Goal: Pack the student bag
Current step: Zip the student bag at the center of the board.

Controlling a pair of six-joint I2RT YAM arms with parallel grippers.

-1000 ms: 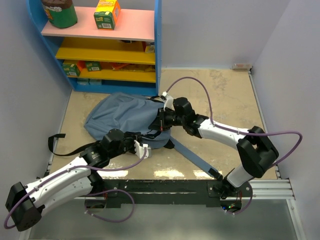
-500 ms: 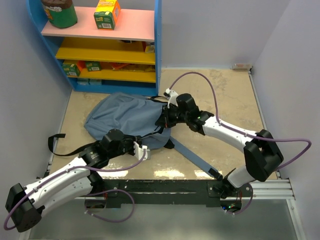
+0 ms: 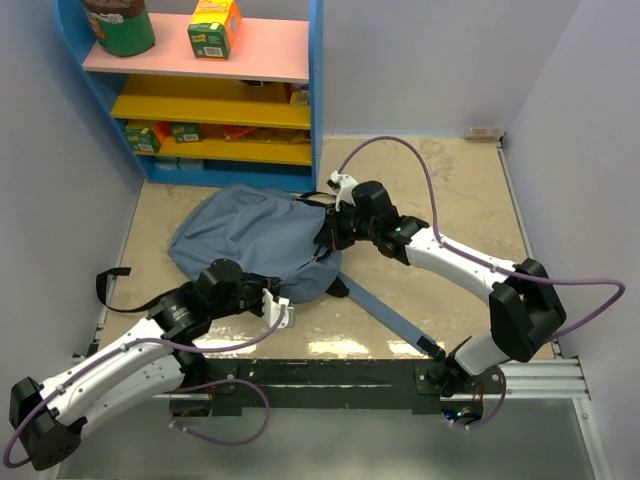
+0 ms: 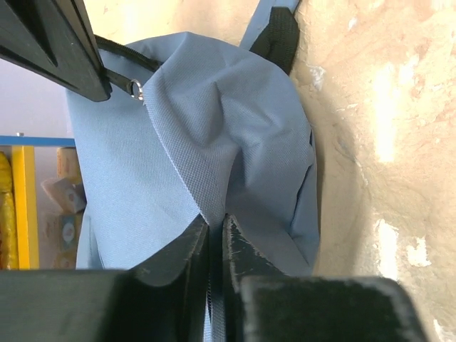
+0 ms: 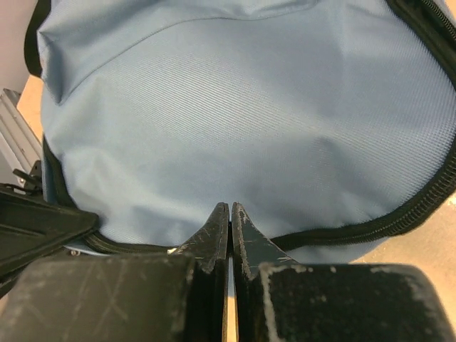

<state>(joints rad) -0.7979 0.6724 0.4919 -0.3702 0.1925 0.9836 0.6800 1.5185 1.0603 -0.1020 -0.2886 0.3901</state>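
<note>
At the upper left stands a blue shelf [image 3: 315, 90] with a jar [image 3: 120, 25] and a box [image 3: 213, 27] on its top board. Below it, left of centre in the overhead view, the bag [image 3: 240, 235] lies flat on the table [image 3: 470, 200], and a black strap [image 3: 112, 272] trails off towards the left edge. The left gripper [image 4: 216, 224] sits at the bag's lower edge, its jaws nearly together and pinching a raised fold of the blue cloth between them. Further right, the right gripper [image 5: 229, 208] rests against the bag's right side, just by the black zip [image 5: 399, 216]. Its jaws are pressed together, and I cannot tell whether they nip anything. A blue strap [image 3: 390, 318] runs from the bag down to the lower right, towards the right arm's base.
</note>
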